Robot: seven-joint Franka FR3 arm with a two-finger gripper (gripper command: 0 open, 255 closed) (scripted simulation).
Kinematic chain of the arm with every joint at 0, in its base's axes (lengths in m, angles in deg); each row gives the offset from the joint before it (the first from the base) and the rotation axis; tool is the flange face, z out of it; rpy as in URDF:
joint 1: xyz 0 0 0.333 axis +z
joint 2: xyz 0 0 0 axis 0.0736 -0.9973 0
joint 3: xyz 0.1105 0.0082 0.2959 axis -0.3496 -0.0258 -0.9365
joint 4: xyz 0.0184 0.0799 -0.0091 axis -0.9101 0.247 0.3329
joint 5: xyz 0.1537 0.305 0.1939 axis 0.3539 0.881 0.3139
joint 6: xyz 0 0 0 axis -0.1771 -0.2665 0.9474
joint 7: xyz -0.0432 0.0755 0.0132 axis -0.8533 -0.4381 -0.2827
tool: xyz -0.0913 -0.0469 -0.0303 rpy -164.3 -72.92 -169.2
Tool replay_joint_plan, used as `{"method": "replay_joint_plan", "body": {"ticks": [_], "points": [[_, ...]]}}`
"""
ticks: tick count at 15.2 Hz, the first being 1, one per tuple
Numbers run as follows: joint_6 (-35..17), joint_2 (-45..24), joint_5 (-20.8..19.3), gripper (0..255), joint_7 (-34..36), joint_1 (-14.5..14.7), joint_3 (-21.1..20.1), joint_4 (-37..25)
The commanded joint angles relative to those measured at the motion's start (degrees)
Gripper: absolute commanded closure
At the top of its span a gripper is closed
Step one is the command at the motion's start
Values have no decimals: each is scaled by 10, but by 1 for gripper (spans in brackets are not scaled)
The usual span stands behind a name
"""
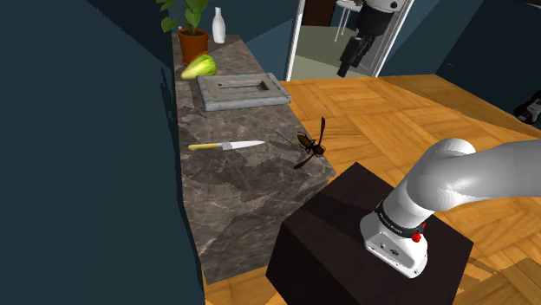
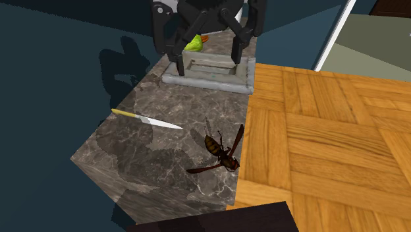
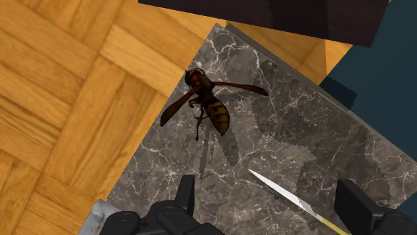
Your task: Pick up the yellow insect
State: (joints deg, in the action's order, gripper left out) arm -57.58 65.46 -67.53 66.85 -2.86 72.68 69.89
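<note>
The insect is a dark brown wasp with a yellow-orange banded abdomen and long wings. It lies on the grey marble counter near the edge that borders the wood floor, also seen in the second exterior view. My black gripper hangs open high above the counter, over the grey tray, well apart from the insect. In the wrist view the insect lies beyond my gripper, whose fingers stand wide apart with nothing between them. In the shoulder view the gripper hangs before a doorway.
A yellow-handled knife lies on the counter beside the insect, its blade between my fingers' lines. A green vegetable, a potted plant and a white bottle stand behind the tray. The dark stand sits on parquet floor.
</note>
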Motion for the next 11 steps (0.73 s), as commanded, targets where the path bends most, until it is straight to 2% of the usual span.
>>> {"method": "replay_joint_plan", "body": {"ticks": [1, 11], "points": [[0, 0, 0, 0, 0, 0, 0, 0], [-151, -152, -1, 0, 2, -13, 24, 48]]}}
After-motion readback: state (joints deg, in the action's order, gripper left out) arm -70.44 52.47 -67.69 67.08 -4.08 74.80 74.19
